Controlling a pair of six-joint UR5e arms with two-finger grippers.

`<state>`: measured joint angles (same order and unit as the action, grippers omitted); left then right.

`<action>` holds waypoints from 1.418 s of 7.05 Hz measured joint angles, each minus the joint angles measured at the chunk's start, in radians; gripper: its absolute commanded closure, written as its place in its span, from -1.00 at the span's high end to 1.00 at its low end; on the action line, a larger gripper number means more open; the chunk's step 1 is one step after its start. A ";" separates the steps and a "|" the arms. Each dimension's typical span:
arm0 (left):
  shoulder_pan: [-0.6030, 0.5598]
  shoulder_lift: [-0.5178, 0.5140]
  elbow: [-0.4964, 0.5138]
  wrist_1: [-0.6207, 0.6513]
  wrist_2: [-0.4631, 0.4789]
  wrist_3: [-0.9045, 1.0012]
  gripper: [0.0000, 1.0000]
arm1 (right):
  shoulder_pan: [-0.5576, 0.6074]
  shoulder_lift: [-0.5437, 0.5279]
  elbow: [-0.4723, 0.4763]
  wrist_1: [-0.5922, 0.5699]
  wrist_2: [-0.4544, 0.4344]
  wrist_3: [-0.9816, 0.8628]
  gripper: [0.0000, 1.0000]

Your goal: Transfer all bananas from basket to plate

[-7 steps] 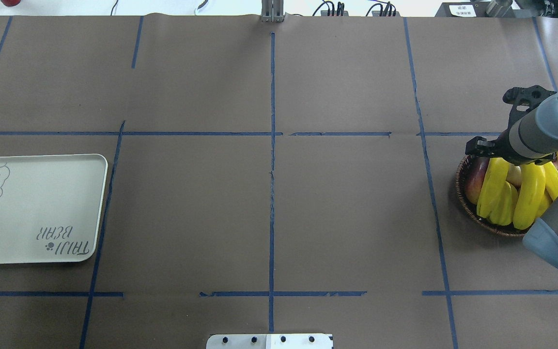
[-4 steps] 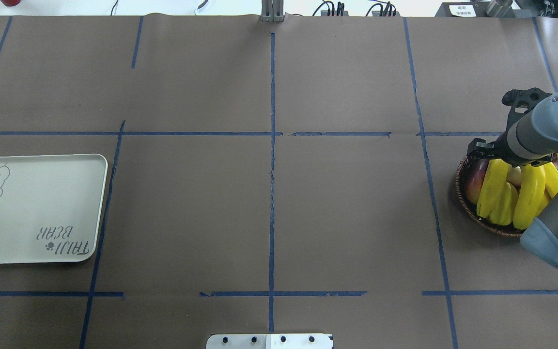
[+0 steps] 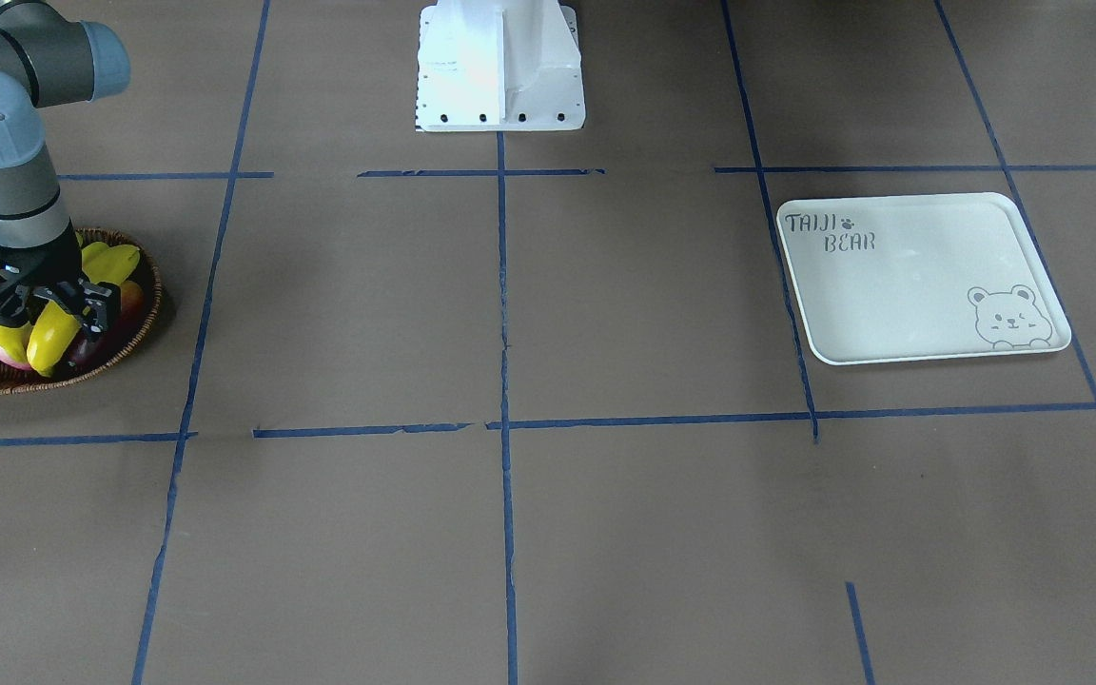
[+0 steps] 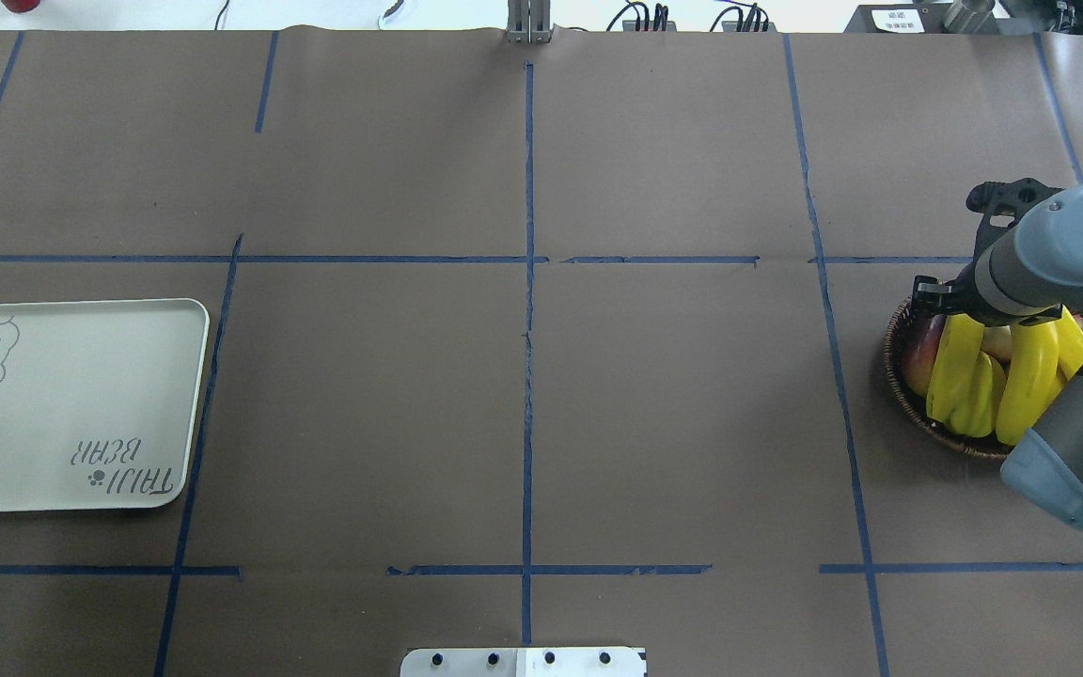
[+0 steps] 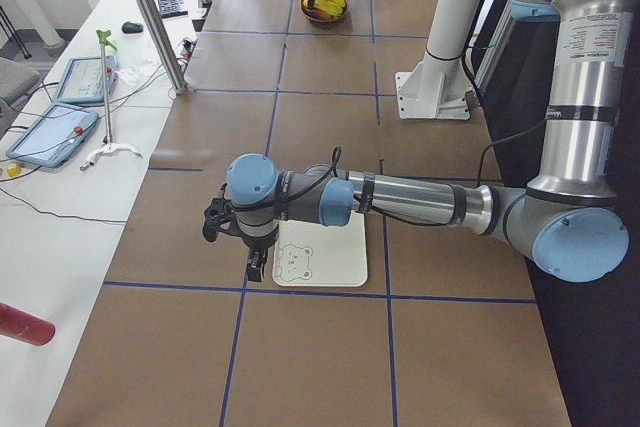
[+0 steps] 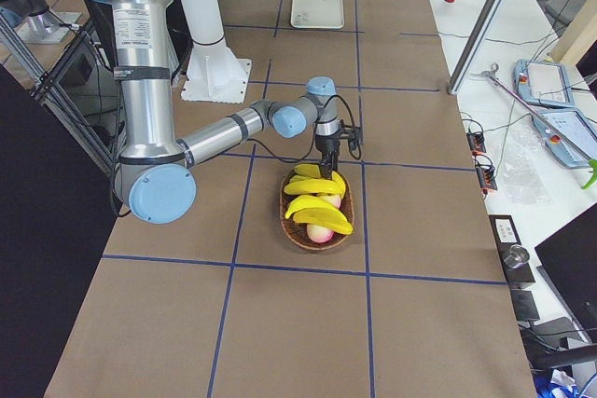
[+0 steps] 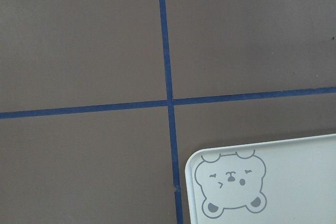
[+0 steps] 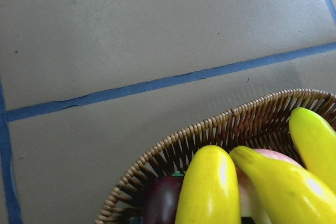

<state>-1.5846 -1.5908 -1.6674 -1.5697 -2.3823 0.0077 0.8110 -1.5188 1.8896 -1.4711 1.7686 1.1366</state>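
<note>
Right gripper (image 3: 27,306) hangs over the basket (image 8: 210,132) with its fingers pointing down at a slant. Its black jaws are spread wide and straddle the bananas (image 6: 315,205) at their ends farthest from the robot. No banana is pinched between them, and whether a finger touches the fruit cannot be told.

The right arm reaches out low from its base. Its forearm runs over the desk (image 4: 673,423) and the wrist turns downward above the basket's far rim.

The basket sits close to the desk's right end, about midway between the robot-side edge and the far edge. All the bananas lie in it, side by side. Their long axes run from the robot-side edge toward the far edge, across the basket's length, and their tips curve up at the rim. The right wrist view shows 3 smooth yellow ends against the wicker wall. A ridged starfruit (image 4: 960,381) and a reddish fruit (image 4: 920,355) share the basket on its side toward the desk's middle.

The plate (image 4: 71,395) lies flat at the desk's left end, well apart from the basket. The left gripper (image 5: 250,252) hangs beside the plate's corner with the bear drawing (image 7: 231,184), on a forearm stretched nearly level over the desk. Whether its jaws are apart cannot be told.
</note>
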 measured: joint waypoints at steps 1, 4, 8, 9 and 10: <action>0.000 0.000 0.000 0.000 0.000 0.000 1.00 | 0.001 -0.001 0.013 0.000 -0.001 0.000 -1.00; 0.000 0.000 0.001 -0.001 0.000 0.000 1.00 | 0.004 -0.011 0.083 -0.008 0.009 -0.002 -1.00; 0.001 -0.008 -0.009 -0.010 -0.002 -0.001 1.00 | -0.015 0.140 0.205 -0.037 0.062 0.288 -1.00; 0.002 -0.014 -0.014 -0.031 -0.004 -0.009 1.00 | -0.043 0.232 0.183 -0.036 0.060 0.425 -1.00; 0.015 -0.027 -0.020 -0.053 -0.025 -0.041 1.00 | -0.078 0.326 0.141 -0.027 0.042 0.549 -1.00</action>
<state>-1.5698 -1.6174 -1.6871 -1.6230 -2.4077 -0.0332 0.7326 -1.1928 2.0306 -1.4977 1.8102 1.6852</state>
